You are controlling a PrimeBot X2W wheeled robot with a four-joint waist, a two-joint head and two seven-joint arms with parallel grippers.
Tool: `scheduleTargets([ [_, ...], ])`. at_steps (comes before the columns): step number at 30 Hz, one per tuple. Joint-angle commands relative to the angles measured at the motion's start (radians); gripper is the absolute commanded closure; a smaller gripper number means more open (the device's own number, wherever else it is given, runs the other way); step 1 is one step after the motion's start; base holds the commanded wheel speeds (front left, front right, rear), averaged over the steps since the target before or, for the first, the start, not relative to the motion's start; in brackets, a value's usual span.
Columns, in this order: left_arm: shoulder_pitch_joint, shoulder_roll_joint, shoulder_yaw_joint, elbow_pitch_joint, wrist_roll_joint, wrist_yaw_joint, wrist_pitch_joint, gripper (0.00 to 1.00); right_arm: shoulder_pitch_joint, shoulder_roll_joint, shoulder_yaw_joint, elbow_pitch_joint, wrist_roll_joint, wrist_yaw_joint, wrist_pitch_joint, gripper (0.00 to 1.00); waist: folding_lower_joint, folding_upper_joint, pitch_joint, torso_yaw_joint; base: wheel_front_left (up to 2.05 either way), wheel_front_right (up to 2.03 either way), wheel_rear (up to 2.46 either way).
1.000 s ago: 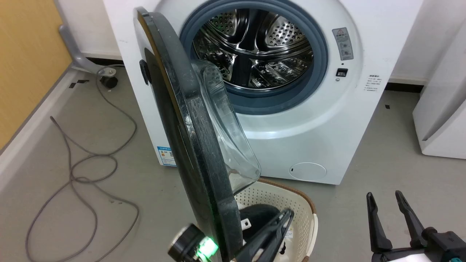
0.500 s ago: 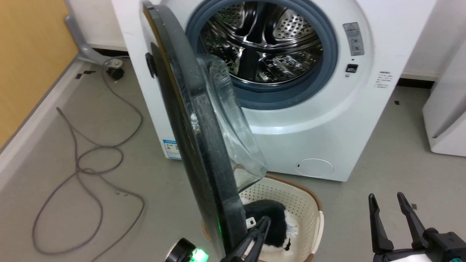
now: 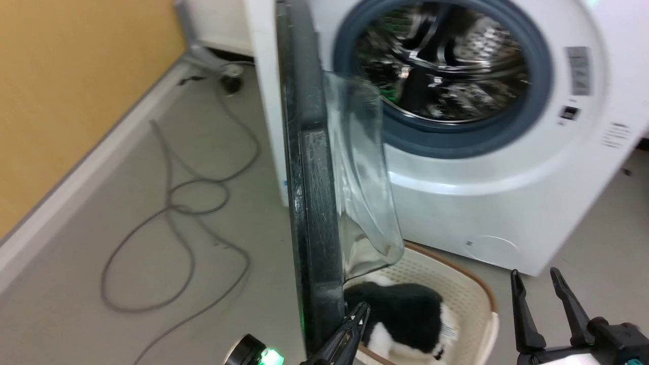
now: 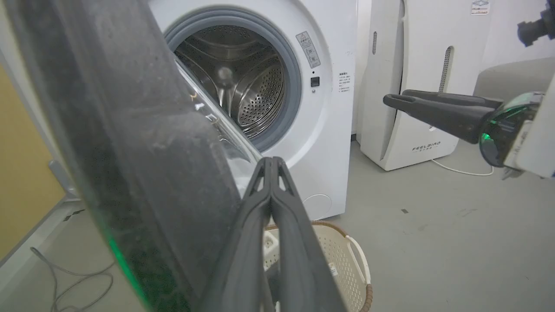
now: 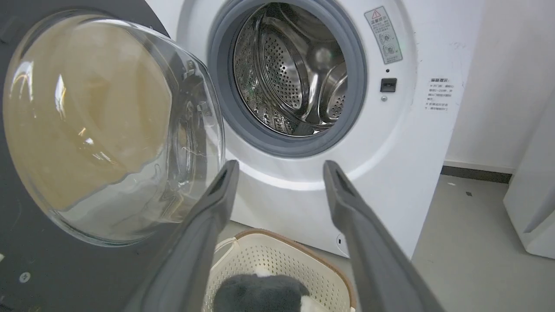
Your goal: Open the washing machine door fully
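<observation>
Left claw (image 3: 362,309) clenched, right claw (image 3: 535,274) released, we should push the round glossy black washing machine door (image 3: 312,192) steadily outward.

The white box-shaped front-loading washing machine (image 3: 507,213) has a blue-grey rubber gasket (image 5: 277,145) around a shiny steel drum (image 5: 295,73) patterned with rows of small holes. The round glossy black washing machine door (image 3: 317,203) carries a clear glass bowl (image 5: 99,130) showing ochre tones. The cream plastic basket (image 5: 269,255) is perforated all over and rimmed in brown. The plush toy (image 3: 400,314) inside is black and white. The floor (image 3: 152,314) is plain grey, and the wall (image 3: 66,101) is ochre yellow.
</observation>
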Motion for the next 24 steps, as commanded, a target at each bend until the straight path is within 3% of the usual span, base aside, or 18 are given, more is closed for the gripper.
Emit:
scheduleTargets([
  [1,0.008,0.011,0.012,0.001,-0.007,0.011,-0.004,1.00,-0.008,0.003,0.002,-0.001,0.003,0.005,-0.004,0.00,0.0000,-0.0001,0.004,0.042,0.00,0.00,0.00],
  [13,0.044,0.051,0.106,-0.030,-0.027,0.079,-0.004,1.00,-0.024,0.003,0.015,-0.005,0.000,0.005,-0.004,0.00,0.0000,-0.0001,0.032,0.151,0.00,0.00,0.00],
  [19,0.048,0.076,0.257,-0.058,-0.083,0.137,-0.004,1.00,-0.037,0.003,0.018,-0.010,-0.012,0.005,-0.004,0.00,0.0000,-0.0001,0.061,0.147,0.00,0.00,0.00],
  [24,0.016,0.100,0.406,-0.044,-0.147,0.135,-0.004,1.00,-0.048,0.003,0.018,-0.008,-0.029,0.005,-0.004,0.00,0.0000,-0.0001,0.096,0.128,0.00,0.00,0.00],
])
